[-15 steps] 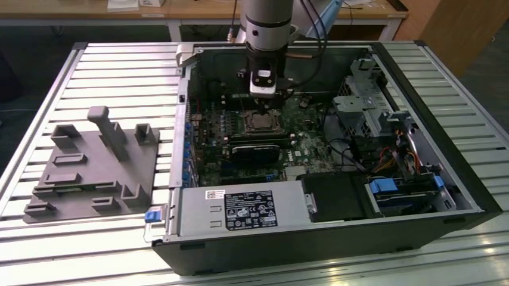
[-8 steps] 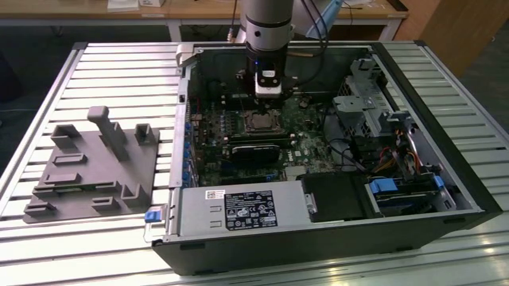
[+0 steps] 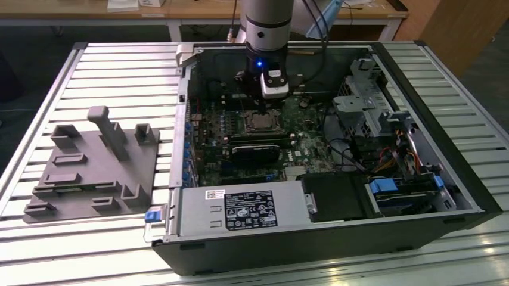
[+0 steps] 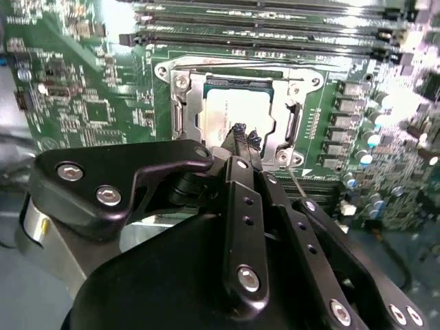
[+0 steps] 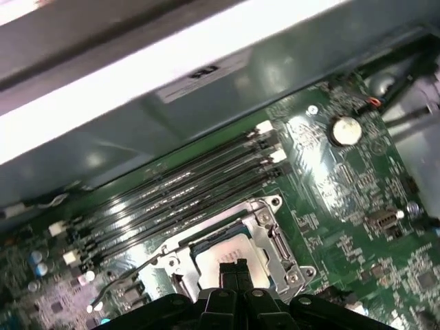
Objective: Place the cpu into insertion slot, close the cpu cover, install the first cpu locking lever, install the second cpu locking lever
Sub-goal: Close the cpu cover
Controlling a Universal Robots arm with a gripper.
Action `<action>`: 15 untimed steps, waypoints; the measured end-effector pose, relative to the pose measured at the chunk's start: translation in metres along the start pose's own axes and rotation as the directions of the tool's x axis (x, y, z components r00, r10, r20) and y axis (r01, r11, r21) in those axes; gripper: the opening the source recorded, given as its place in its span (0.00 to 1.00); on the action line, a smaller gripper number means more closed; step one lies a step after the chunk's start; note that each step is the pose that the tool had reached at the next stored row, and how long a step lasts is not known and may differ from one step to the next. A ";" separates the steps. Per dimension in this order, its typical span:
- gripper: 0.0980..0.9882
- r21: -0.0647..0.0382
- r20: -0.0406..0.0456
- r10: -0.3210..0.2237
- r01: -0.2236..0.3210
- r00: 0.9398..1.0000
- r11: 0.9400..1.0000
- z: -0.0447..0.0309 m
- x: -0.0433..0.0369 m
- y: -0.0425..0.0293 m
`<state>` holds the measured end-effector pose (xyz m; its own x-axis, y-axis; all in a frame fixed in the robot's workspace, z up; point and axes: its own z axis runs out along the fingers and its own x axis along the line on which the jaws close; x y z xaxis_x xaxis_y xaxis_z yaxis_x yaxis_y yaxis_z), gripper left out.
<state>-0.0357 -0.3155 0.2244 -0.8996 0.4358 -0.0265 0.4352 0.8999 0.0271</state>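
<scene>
The cpu (image 4: 237, 104) lies flat in the insertion slot (image 4: 180, 117) on the green board, its silver top facing up. The cpu cover (image 4: 287, 124), a thin metal frame, lies down around it. My gripper (image 4: 244, 134) hovers just above the near edge of the cpu, fingers together and holding nothing. In the first wrist view the gripper (image 5: 234, 267) stands over the cpu (image 5: 223, 251), and a thin wire locking lever (image 5: 134, 269) angles out beside the socket. In the exterior view the gripper (image 3: 273, 90) hangs inside the case, just behind the socket (image 3: 258, 122).
Black memory slots (image 5: 179, 196) run alongside the socket. A black-labelled power supply (image 3: 238, 210) fills the case's near corner, with drive cages (image 3: 362, 113) and cables at the exterior view's right. A grey fixture (image 3: 92, 167) sits on the slatted table at the left.
</scene>
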 end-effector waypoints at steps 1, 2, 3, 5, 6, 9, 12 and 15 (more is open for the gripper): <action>0.01 0.000 0.000 -0.018 0.018 1.000 1.000 0.0000 0.0000 0.0000; 0.01 -0.001 -0.001 -0.036 0.036 0.999 0.999 0.0000 0.0000 0.0000; 0.01 -0.001 -0.001 -0.054 0.054 0.999 0.999 0.0000 0.0000 0.0000; 0.01 -0.002 -0.002 -0.090 0.090 0.996 0.996 0.0001 0.0000 0.0000; 0.01 -0.003 -0.003 -0.108 0.108 0.994 0.994 0.0001 0.0000 0.0000; 0.01 -0.005 -0.004 -0.163 0.163 0.987 0.987 0.0001 0.0000 0.0000; 0.01 -0.006 -0.005 -0.216 0.216 0.976 0.976 0.0002 0.0000 0.0000; 0.01 -0.008 -0.006 -0.270 0.269 0.963 0.963 0.0002 0.0000 0.0000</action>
<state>-0.0357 -0.3155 0.2242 -0.9838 0.1770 -0.0264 0.1763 0.9840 0.0271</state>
